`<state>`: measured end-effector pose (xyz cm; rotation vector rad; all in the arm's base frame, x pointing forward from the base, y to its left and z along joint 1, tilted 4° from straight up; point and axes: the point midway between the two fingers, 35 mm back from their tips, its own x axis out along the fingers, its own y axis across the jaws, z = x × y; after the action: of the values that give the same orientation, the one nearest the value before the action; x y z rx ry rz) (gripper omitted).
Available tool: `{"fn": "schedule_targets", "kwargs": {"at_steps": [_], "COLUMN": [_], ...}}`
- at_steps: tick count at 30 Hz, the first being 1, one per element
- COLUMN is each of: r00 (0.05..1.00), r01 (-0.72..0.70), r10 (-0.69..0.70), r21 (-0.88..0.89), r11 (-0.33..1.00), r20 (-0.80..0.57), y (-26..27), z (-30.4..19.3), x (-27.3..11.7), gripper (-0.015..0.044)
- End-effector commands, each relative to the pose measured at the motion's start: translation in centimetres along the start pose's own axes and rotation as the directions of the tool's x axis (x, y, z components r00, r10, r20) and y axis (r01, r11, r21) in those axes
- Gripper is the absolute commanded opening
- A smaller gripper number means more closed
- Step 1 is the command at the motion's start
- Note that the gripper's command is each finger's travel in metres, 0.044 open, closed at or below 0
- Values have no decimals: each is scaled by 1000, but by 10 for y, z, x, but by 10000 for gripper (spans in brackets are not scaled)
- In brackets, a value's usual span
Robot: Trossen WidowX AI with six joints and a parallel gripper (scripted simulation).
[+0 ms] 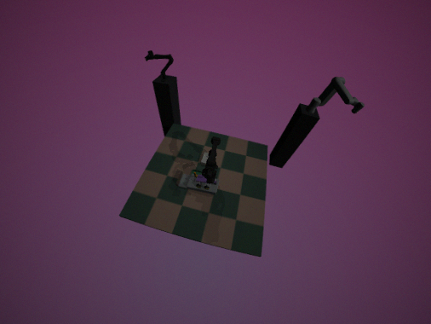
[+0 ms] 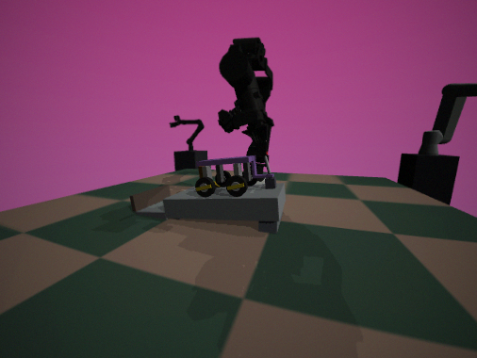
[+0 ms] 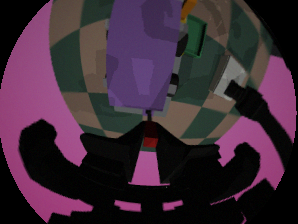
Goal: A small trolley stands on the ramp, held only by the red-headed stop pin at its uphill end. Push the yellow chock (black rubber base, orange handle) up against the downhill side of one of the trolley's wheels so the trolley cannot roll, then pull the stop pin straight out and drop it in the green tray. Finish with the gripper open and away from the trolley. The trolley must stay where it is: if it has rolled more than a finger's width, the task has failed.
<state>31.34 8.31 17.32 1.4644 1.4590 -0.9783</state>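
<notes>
My gripper (image 3: 149,124) is shut on the stop pin (image 3: 151,138) (image 2: 268,166), whose red head shows between the fingertips. The pin's grey shaft leans slightly above the dark block at the ramp's uphill end; whether its tip is still in the block cannot be told. The purple trolley (image 2: 226,161) (image 3: 140,55) stands on the grey ramp (image 2: 217,208), its wheels on the surface. The chock's orange handle (image 3: 188,10) shows beside the trolley's downhill end; its base is mostly hidden, so wheel contact cannot be told. The green tray (image 3: 204,39) lies beside the ramp.
A brown end wall (image 2: 152,198) stands at the ramp's downhill end. The pale plate (image 3: 226,80) of my arm's base lies beyond the tray. Two other arms stand on dark pillars (image 1: 167,102) (image 1: 294,136) beyond the checkered floor's edge.
</notes>
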Motion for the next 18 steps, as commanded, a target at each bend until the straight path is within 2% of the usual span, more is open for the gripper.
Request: {"fn": "schedule_targets", "kwargs": {"at_steps": [1, 18], "r00": [1000, 1000], "r01": [-7, -7], "r10": [7, 7], "r21": [-8, -8], "r11": [1000, 1000], "r20": [-5, -7], "y": [1, 1], "z": [-2, -19], "x": [-4, -6], "gripper": [0, 0]}}
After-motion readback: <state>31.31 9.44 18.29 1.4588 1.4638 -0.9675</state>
